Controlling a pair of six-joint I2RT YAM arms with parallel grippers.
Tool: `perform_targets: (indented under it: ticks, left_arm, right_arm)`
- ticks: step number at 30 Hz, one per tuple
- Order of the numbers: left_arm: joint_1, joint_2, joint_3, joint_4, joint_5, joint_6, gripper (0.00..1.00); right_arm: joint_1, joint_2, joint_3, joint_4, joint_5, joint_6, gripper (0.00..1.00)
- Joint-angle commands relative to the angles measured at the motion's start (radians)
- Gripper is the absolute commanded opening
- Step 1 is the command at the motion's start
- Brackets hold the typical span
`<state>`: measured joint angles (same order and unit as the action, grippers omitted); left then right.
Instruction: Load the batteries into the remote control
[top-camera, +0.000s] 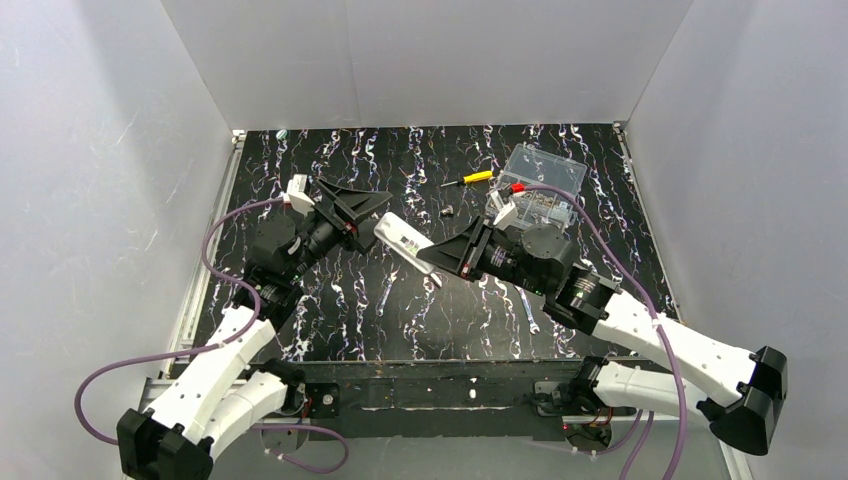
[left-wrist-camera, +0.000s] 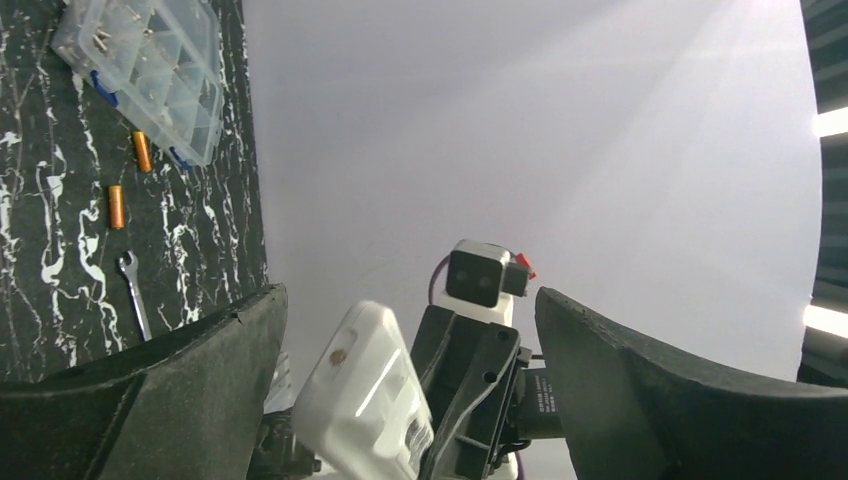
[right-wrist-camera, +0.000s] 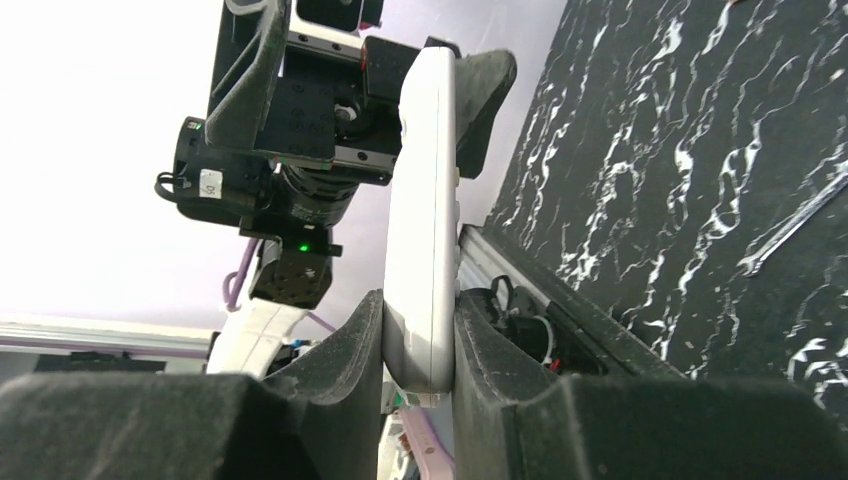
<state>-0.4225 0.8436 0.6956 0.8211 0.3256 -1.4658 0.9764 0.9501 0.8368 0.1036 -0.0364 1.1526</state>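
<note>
From above, we saw the remote control up in the air between the two arms. Its long side ran from the right gripper up and left to the left gripper.

From the left wrist, the left gripper stood wide, a finger on each side of the remote's far end. We could not tell if it touched. The batteries lay on the table beside the clear box, far from both grippers.

From the right wrist, the right gripper's pads squeezed the remote's near end by its flat sides.
</note>
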Motion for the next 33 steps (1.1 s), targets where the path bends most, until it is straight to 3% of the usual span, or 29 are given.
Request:
perform_targets:
  ticks: [1, 7, 15, 20, 23, 33]
  left_arm:
    - [-0.010, 0.011, -0.007, 0.176, 0.037, -0.012, 0.90]
    - [-0.025, 0.021, -0.015, 0.234, 0.065, -0.027, 0.76]
    - [-0.035, 0.001, -0.024, 0.226, 0.067, -0.032, 0.68]
    - [-0.034, -0.001, -0.018, 0.204, 0.075, -0.041, 0.46]
    - [-0.035, -0.004, -0.017, 0.202, 0.078, -0.040, 0.38]
    - [-0.036, 0.014, -0.014, 0.239, 0.089, -0.055, 0.31]
  right_arm:
    - [0.002, 0.017, 0.027, 0.119, -0.055, 0.093, 0.01]
    - [0.002, 0.046, 0.015, 0.181, -0.032, 0.126, 0.01]
    - [-0.008, 0.061, 0.000, 0.235, 0.030, 0.137, 0.01]
    - [-0.016, 0.088, 0.012, 0.228, -0.007, 0.145, 0.01]
    - [-0.017, 0.086, 0.003, 0.226, -0.009, 0.147, 0.01]
    - [-0.054, 0.079, -0.022, 0.242, -0.032, 0.186, 0.01]
